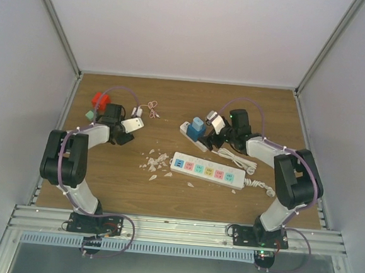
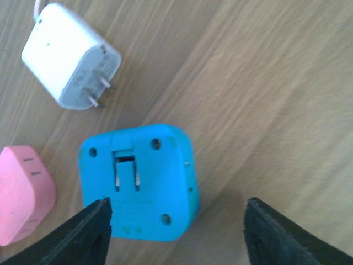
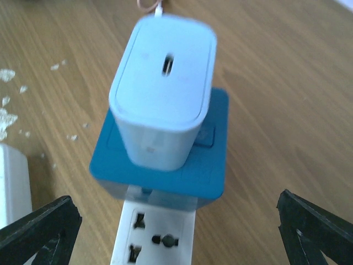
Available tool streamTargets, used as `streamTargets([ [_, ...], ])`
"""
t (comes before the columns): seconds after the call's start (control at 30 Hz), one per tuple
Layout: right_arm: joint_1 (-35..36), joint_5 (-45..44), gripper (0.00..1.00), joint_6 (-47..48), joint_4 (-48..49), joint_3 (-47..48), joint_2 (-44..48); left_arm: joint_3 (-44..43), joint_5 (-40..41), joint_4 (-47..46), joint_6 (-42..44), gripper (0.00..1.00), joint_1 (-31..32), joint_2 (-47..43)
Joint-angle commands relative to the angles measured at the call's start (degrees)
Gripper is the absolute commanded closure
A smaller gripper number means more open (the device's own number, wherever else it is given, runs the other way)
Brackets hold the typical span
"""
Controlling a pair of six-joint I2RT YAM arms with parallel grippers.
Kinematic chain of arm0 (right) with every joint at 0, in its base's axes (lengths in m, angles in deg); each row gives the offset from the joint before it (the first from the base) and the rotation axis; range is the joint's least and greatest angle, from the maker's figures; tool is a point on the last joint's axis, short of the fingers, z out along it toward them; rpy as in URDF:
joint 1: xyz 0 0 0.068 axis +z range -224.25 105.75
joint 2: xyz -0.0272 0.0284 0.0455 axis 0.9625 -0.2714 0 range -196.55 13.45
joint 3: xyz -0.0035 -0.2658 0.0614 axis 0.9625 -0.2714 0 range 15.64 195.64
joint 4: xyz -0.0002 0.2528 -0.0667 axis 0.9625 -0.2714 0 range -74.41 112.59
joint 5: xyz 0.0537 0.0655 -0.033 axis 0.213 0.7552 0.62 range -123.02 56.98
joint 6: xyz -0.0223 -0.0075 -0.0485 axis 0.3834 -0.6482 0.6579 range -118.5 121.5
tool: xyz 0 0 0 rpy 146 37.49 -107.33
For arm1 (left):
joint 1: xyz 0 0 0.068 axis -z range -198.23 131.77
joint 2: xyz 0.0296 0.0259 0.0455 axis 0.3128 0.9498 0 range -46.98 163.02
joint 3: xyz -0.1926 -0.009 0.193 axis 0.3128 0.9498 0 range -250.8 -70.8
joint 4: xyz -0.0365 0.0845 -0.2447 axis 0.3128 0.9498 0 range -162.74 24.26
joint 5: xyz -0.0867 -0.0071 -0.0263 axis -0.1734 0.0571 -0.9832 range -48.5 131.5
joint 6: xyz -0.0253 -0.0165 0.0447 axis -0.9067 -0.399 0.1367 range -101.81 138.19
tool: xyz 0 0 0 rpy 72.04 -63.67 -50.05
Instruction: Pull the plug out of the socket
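Your right gripper [image 3: 175, 199] gapes wide, flanking the plug [image 3: 162, 94]; it's seated upright in the blue adapter [image 3: 165, 171] atop the socket strip [image 3: 154, 237]; your left gripper [image 2: 177, 205] hangs released above a loose cyan charger [image 2: 138, 182].

Left claw [image 2: 176, 205] and right claw [image 3: 176, 199] each stand spread wide, extended forward.

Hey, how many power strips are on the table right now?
2. One long strip with coloured sockets lies mid-table; a shorter one sits beyond it, carrying a blue adapter. None seems hidden.
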Motion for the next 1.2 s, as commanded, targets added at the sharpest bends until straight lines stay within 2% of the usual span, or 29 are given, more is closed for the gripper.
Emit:
streamTargets([
  [0.0,-0.4,1.7,0.02,-3.6,11.4,-1.1,-0.6,-3.5,-10.8,8.1,-1.9,0.30,0.3,-5.3],
  [0.1,-0.1,2.3,0.02,-5.5,11.9,-0.3,-2.2,-5.5,-15.2,10.7,-3.1,0.27,1.6,-8.3],
  [0.33,1.7,1.1,0.04,-8.2,15.2,-1.1,-5.4,-12.2,-25.1,15.1,-9.6,0.25,4.1,-11.1],
  [0.47,2.2,0.0,0.06,-9.5,20.8,-3.2,-6.2,-14.9,-30.4,15.6,-13.2,0.25,5.9,-11.2],
  [0.7,4.0,-0.9,0.17,-11.3,27.3,-4.4,-9.1,-18.2,-33.7,13.5,-23.0,0.25,12.0,-8.3],
  [0.8,5.3,-1.5,0.23,-12.3,30.2,-5.1,-9.7,-19.8,-35.9,12.7,-27.2,0.20,14.4,-6.0],
  [0.97,7.8,-2.4,0.35,-15.3,33.2,-5.8,-10.4,-19.2,-34.9,8.7,-32.9,0.17,17.8,-4.3],
  [1.17,11.6,-3.1,0.37,-17.3,36.4,-6.2,-11.4,-13.1,-25.5,0.6,-35.8,0.17,22.5,-5.6],
])
